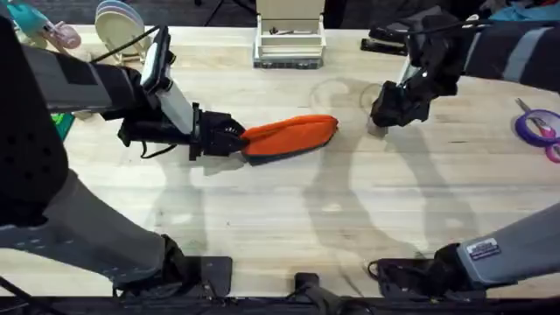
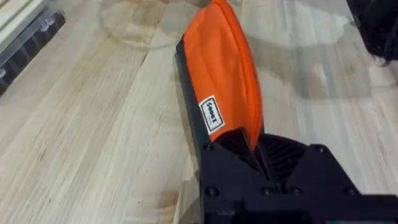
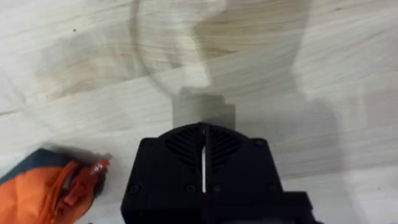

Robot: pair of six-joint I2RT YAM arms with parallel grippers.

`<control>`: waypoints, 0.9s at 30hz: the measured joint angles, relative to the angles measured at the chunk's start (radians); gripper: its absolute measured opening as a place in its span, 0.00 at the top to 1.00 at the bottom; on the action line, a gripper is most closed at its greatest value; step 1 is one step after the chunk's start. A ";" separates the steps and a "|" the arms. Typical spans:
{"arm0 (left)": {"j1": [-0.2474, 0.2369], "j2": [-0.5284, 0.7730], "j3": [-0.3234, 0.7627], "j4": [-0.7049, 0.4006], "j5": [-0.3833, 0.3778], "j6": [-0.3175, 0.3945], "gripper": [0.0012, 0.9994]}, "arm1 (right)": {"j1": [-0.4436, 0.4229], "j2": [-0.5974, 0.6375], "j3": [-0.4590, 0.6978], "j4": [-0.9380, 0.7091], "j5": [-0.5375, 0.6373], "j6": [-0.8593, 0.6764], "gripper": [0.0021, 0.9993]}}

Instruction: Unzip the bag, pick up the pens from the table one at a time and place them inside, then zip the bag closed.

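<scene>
The left arm reaches in low from the table's left side, its left gripper clenched on the near end of the bag, while the right arm bends down from the upper right so that the right gripper hangs just above the table a little beyond the bag's far end, fingers pressed together on nothing. One bag lies near the table's centre. It is an elongated orange pouch with a dark underside, a small white label on its side and a red zipper pull at its far end.
</scene>
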State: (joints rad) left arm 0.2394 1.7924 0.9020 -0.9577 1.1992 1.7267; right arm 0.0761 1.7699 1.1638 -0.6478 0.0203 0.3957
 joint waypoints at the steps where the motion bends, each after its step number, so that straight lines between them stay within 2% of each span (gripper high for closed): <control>1: 0.000 0.000 0.000 0.000 0.000 0.000 0.96 | 0.000 -0.009 0.001 -0.004 -0.009 -0.007 0.97; 4: 0.000 0.000 0.000 0.000 -0.002 0.000 0.96 | 0.002 -0.060 0.014 -0.010 -0.051 -0.036 0.95; 5: 0.000 0.000 0.000 0.000 -0.002 0.000 0.96 | 0.004 -0.080 0.019 -0.010 -0.063 -0.044 0.90; 11: 0.000 0.000 0.000 0.000 -0.003 0.000 0.96 | 0.036 -0.245 0.040 -0.020 -0.103 -0.133 0.06; 12: 0.000 0.000 0.000 0.000 -0.003 0.000 0.96 | 0.042 -0.270 0.041 -0.026 -0.106 -0.155 0.01; 17: 0.000 0.000 0.000 0.000 -0.003 0.000 0.96 | 0.048 -0.345 0.042 -0.055 -0.115 -0.225 0.00; 18: 0.000 0.000 0.000 0.001 -0.003 0.002 0.91 | 0.048 -0.355 0.042 -0.059 -0.115 -0.233 0.00; 19: 0.000 0.000 0.000 0.000 -0.003 0.002 0.78 | 0.048 -0.366 0.042 -0.063 -0.115 -0.243 0.00; 22: 0.000 0.000 0.000 -0.004 -0.003 0.000 0.30 | 0.048 -0.395 0.042 -0.073 -0.115 -0.281 0.00; 23: 0.000 0.000 0.000 -0.007 -0.003 -0.004 0.02 | 0.048 -0.425 0.042 -0.092 -0.115 -0.350 0.00; 27: 0.000 0.000 0.000 0.001 -0.004 -0.003 0.01 | 0.048 -0.449 0.042 -0.104 -0.115 -0.430 0.00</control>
State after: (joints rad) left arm 0.2394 1.7924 0.9020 -0.9566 1.1954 1.7233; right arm 0.1238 1.3212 1.2057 -0.7517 -0.0952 -0.0341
